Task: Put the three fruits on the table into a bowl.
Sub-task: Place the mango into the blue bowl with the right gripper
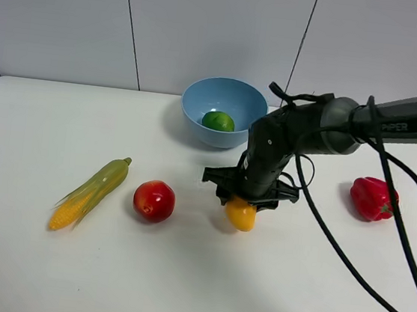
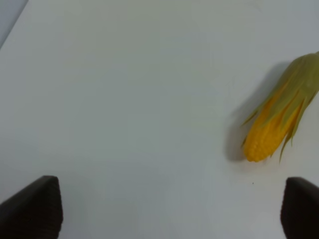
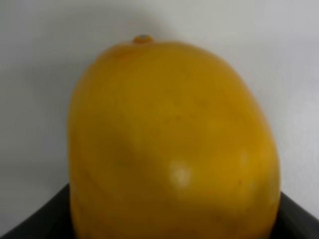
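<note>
The yellow-orange mango sits under my right gripper, just right of the table's middle. In the right wrist view the mango fills the frame between the dark fingers, which press its sides. I cannot tell whether it rests on the table or hangs just above it. The green lime lies inside the light-blue bowl at the back. The red apple sits on the table left of the mango. My left gripper is open and empty over bare table.
A green-husked corn cob lies left of the apple; it also shows in the left wrist view. A red bell pepper sits at the right. The right arm's black cables trail across the right side.
</note>
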`<state>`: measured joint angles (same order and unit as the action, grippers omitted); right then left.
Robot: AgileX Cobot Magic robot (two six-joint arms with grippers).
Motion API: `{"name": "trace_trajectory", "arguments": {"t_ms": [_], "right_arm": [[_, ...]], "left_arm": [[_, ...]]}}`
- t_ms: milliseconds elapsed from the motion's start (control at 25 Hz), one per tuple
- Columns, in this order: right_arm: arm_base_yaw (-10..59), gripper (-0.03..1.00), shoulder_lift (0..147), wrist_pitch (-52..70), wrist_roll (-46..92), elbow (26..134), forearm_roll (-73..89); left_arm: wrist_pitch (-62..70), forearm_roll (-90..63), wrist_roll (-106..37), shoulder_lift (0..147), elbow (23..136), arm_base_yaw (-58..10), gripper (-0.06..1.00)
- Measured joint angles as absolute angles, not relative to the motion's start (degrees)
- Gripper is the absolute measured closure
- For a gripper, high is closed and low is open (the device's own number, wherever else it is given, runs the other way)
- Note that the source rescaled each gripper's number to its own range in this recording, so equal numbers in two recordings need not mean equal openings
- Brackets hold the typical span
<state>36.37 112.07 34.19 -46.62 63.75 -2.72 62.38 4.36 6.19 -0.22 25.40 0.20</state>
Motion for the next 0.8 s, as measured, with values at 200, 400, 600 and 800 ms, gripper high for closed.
{"name": "trace_trajectory", "arguments": {"t_ms": [200, 400, 600, 800], "right_arm": [[36.4, 0.96, 108.2, 34.2, -46.6, 63.8, -2.8], [36.4, 0.96, 103.2, 34.2, -46.6, 63.8, -4.3], [37.0, 0.96, 98.5, 34.2, -46.6, 63.8, -5.4], [37.1, 0.96, 94.0, 32.3, -46.6, 63.8, -6.9]], "left_arm": [[62.4, 4.4, 6.2, -0.2, 25.4, 0.2, 0.24], [62.4, 4.4, 6.2, -0.2, 25.4, 0.2, 0.24], [62.4, 4.4, 6.2, -0.2, 25.4, 0.2, 0.24], [62.4, 4.4, 6.2, -0.2, 25.4, 0.2, 0.24]]}}
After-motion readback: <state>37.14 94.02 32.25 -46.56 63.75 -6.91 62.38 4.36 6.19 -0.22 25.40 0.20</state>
